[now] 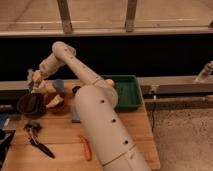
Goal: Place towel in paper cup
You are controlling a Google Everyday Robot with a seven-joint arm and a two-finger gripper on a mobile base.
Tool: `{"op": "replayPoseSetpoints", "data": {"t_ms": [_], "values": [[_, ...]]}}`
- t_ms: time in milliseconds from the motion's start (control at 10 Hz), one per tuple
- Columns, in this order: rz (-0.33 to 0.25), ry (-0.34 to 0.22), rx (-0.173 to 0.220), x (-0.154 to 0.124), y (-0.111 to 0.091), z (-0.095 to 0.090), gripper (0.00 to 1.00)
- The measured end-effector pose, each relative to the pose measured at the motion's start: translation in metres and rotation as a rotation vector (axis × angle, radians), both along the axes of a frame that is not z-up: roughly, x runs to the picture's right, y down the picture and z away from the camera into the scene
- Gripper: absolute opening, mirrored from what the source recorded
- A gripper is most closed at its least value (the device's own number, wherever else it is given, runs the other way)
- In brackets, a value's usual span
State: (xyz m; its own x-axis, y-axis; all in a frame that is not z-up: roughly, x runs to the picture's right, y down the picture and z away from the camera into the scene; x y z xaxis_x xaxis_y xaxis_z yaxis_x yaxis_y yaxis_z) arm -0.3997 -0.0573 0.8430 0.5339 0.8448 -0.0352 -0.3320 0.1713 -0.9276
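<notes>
One arm [102, 127] runs from the lower middle of the frame up to the upper left. Its tool [31, 82] hangs at far left, over the dark bowl [29, 105]. Tool fingers are pressed together, and a pale grey-white lump at the tip looks like the towel [30, 75], pinched there and off the desk [60, 152]. A red-orange bowl [54, 101], with a pale yellowish item in it, sits just right of the dark bowl and lower right of the tool; the towel is not in it. A blue-grey cup [58, 85] stands just behind the red-orange bowl. A green tray [131, 95] is at right of centre, with an orange ball [109, 82] at its left edge, partly behind the arm. An orange stick-shaped item [85, 148] lies near the desk's lower middle, and a black-handled utensil [37, 142] at the desk's lower left.
</notes>
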Motion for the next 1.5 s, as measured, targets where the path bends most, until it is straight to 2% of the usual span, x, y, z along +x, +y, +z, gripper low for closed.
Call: {"op": "replayPoseSetpoints", "data": {"t_ms": [300,500,700,1000,1500], "values": [[0.02,-0.018,0.066,-0.008,-0.002,-0.006,0.0],[0.027,-0.018,0.086,-0.012,-0.006,-0.003,0.0],[0.032,-0.001,0.105,-0.015,-0.013,0.007,0.0],[0.027,0.014,0.108,-0.023,-0.012,0.021,0.0],[0.016,0.032,0.076,-0.027,-0.002,0.04,0.0]]}}
